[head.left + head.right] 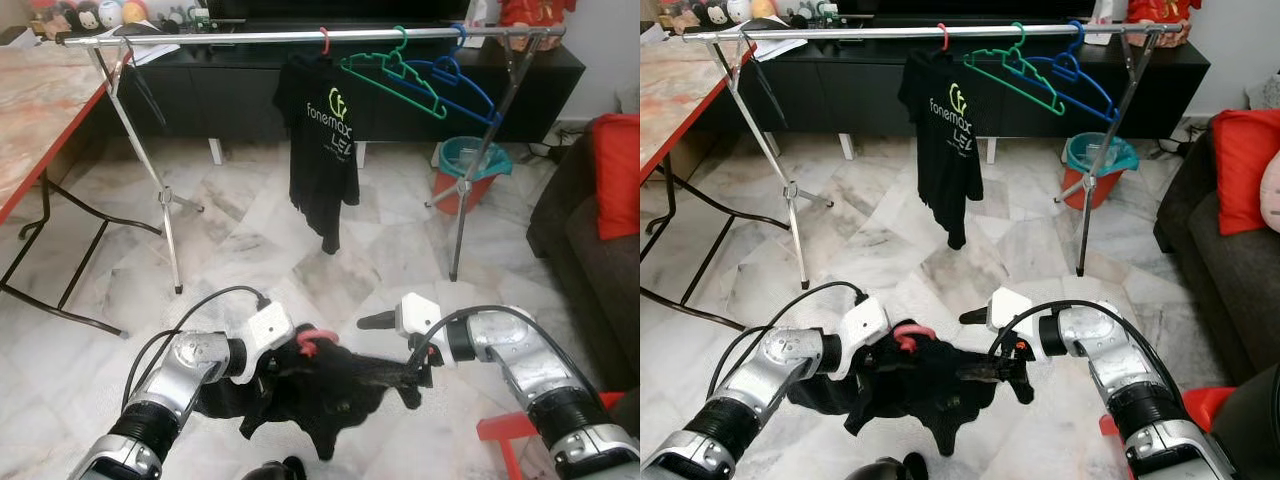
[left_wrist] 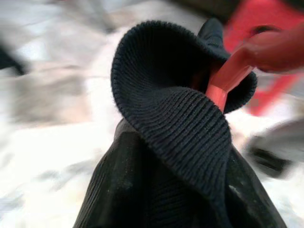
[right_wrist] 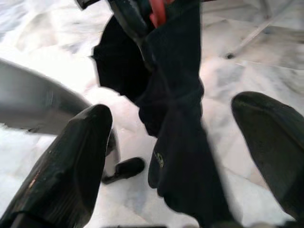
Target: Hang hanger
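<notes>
Marble floor; left hand (image 1: 285, 362) gripping hanger (image 1: 312, 340)

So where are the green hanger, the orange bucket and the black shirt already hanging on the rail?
green hanger (image 1: 392, 75): left eye view, on its sloping arm.
orange bucket (image 1: 447, 187): left eye view, on its side wall.
hanging black shirt (image 1: 318, 150): left eye view, on its chest below the print.

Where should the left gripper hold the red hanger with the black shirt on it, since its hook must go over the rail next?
Best on the red hanger at the neck just under the hook, coming from the left gripper's side. The collar of the black shirt bunches there and the hook pokes up free, so a low grip probably leaves it clear for the rail.
</notes>
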Tool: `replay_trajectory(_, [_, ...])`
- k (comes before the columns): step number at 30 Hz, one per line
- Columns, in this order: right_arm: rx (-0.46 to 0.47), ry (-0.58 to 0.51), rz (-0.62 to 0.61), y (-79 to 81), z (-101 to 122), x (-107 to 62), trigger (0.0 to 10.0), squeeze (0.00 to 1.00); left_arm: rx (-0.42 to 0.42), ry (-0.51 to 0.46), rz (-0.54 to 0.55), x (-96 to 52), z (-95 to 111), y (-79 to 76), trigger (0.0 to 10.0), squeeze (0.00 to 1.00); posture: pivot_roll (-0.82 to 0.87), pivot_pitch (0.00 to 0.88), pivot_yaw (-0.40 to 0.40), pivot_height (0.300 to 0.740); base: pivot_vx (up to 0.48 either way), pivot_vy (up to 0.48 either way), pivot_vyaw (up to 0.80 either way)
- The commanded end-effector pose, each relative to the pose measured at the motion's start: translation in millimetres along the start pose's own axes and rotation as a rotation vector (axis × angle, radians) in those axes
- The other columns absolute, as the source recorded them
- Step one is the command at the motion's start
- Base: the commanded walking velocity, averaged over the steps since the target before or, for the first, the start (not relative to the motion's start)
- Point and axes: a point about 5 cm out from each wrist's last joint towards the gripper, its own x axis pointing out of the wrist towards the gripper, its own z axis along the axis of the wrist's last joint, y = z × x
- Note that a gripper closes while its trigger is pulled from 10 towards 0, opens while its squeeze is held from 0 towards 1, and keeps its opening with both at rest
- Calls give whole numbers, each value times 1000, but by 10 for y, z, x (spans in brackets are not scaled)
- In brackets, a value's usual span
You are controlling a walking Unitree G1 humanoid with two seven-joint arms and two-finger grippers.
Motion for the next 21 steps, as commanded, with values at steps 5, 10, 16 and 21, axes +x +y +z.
replay_trajectory(5, [97,-20,-304,-132,-118,0,10000,0,-92,27,403,-144,-160,299,8784,0,63,92,22,736,0,0,0])
replay_trajectory(10, [485,-95,-845,-48,-535,9,10000,0,-300,64,781,-533,-600,418,10000,0,58,90,20,736,0,0,0])
replay_trajectory(16, [664,-33,-1062,167,-872,-23,10000,0,-354,40,903,-704,-730,407,10000,0,65,86,10,736,0,0,0])
replay_trajectory(21, [836,-21,-1165,319,-1045,10,10000,0,-448,3,954,-751,-814,360,10000,0,61,84,8,736,0,0,0])
